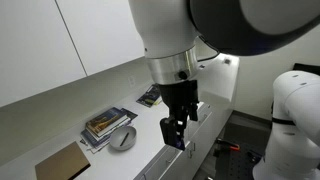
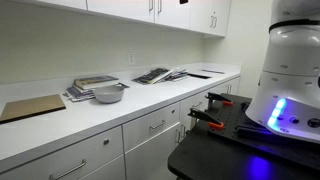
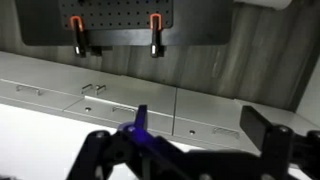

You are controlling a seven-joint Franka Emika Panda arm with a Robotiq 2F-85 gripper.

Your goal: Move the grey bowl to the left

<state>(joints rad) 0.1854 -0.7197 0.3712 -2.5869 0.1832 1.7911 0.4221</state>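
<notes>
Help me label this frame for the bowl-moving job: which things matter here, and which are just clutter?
Belongs to the job:
grey bowl
gripper, open, not at the bowl

Just lying about:
stack of books
brown board
magazines
orange-handled clamps

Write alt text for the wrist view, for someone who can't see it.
The open gripper fills the bottom edge, its dark fingers spread wide in front of white cabinet drawers. At the top is a dark pegboard with two orange-handled clamps.
</notes>
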